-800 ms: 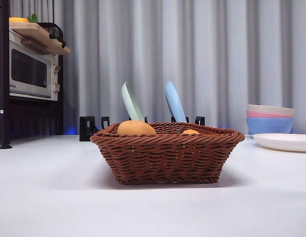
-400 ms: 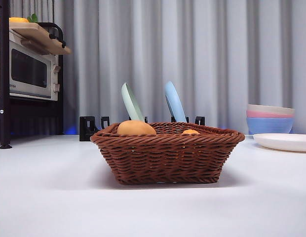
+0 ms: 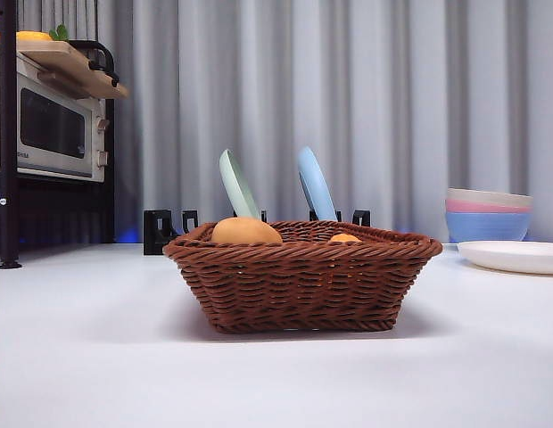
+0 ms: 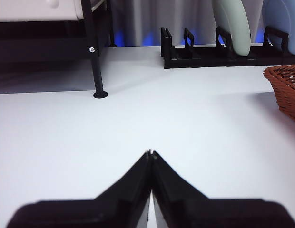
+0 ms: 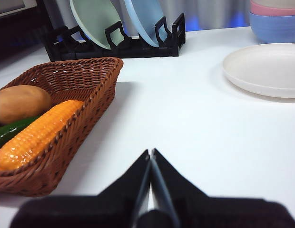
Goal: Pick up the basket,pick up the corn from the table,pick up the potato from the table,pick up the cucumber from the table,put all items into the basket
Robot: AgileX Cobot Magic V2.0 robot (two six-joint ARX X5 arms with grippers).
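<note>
The brown wicker basket (image 3: 303,275) stands on the white table in the middle of the front view. Inside it lie the tan potato (image 3: 246,231), the orange-yellow corn (image 5: 35,134) and, between them, the dark green cucumber (image 5: 12,130). In the front view only the potato's top and a bit of the corn (image 3: 344,238) rise over the rim. My right gripper (image 5: 151,154) is shut and empty over bare table beside the basket (image 5: 66,76). On the other side my left gripper (image 4: 150,154) is also shut and empty, with a basket corner (image 4: 285,88) at the picture's edge.
A black dish rack (image 3: 165,227) with a green plate (image 3: 236,185) and a blue plate (image 3: 316,185) stands behind the basket. A white plate (image 3: 513,256) and stacked bowls (image 3: 487,214) sit at the right. A microwave on a dark shelf (image 3: 49,129) stands at the left.
</note>
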